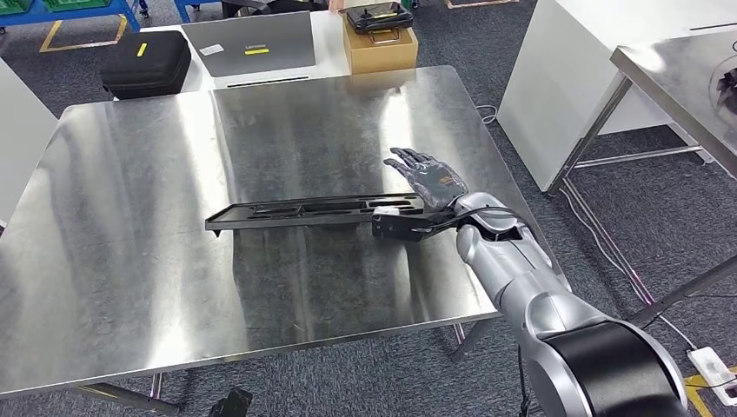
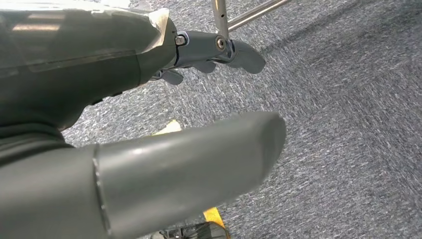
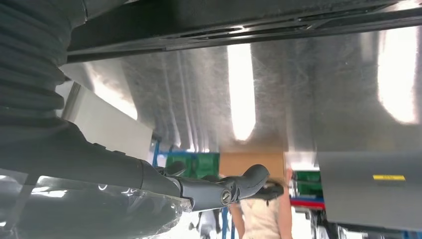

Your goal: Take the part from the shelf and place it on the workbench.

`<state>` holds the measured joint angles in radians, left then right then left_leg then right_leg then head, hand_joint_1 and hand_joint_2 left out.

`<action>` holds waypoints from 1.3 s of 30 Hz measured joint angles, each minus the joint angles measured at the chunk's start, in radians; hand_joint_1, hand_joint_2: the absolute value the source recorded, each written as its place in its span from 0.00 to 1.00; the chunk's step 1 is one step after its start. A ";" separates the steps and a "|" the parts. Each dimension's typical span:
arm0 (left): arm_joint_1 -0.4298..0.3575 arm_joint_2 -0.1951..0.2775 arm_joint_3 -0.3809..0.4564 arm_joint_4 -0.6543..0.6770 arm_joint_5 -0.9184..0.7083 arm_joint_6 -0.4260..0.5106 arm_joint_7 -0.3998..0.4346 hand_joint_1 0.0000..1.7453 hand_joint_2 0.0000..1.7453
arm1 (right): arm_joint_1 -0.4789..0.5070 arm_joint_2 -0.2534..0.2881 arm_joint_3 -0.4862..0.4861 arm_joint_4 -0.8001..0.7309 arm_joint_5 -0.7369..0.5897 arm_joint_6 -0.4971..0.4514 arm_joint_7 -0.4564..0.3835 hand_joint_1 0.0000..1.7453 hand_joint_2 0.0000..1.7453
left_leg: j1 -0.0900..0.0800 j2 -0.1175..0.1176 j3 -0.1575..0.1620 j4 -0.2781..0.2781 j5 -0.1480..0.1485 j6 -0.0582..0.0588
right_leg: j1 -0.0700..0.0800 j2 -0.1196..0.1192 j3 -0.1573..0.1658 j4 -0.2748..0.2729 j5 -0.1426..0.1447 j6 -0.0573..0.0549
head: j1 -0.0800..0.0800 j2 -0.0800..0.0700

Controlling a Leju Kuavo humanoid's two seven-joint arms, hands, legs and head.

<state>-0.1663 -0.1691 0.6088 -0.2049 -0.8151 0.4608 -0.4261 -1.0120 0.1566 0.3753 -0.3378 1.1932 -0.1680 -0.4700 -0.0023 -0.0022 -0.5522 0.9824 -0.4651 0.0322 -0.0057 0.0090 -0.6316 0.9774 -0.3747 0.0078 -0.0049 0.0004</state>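
Now my right hand (image 1: pixel 434 184) sits at the end of the long black part (image 1: pixel 304 211), fingers stretched out flat, not holding it. The part is on the shiny metal workbench (image 1: pixel 130 261). My left hand (image 2: pixel 219 50) hangs over the grey carpet (image 2: pixel 348 124), empty, fingers apart.

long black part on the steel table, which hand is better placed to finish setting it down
Right. The right hand is at the near end of the long black part over the workbench, fingers spread. The left hand hangs over carpet.
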 joint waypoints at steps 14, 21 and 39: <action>0.009 0.000 0.018 0.000 0.011 0.000 -0.008 0.00 0.00 | -0.012 0.051 0.000 -0.020 -0.036 0.116 -0.042 0.00 1.00 | 0.000 0.000 0.001 0.000 0.000 0.000 | 0.000 0.000 0.001 0.000 0.000 0.000 | 0.000 0.000; 0.012 0.000 0.041 0.000 0.019 0.009 -0.010 0.00 0.00 | 0.000 0.069 0.043 -0.092 -0.147 0.352 -0.053 0.00 1.00 | 0.000 0.000 0.002 0.000 0.000 0.000 | 0.000 0.000 0.001 0.000 0.000 0.000 | 0.000 0.000; 0.049 -0.001 0.118 0.000 0.049 0.021 -0.050 0.00 0.00 | -0.346 -0.185 0.250 -0.330 -0.534 0.200 0.267 0.00 1.00 | -0.004 -0.004 0.000 0.002 0.001 0.002 | -0.003 -0.004 0.001 0.000 0.000 0.001 | 0.000 0.000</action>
<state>-0.1168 -0.1703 0.7264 -0.2049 -0.7658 0.4818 -0.4766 -1.3584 -0.0281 0.6251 -0.6675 0.6592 0.0316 -0.2030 -0.0066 -0.0059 -0.5522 0.9846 -0.4642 0.0338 -0.0082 0.0049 -0.6309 0.9773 -0.3744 0.0084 -0.0049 0.0004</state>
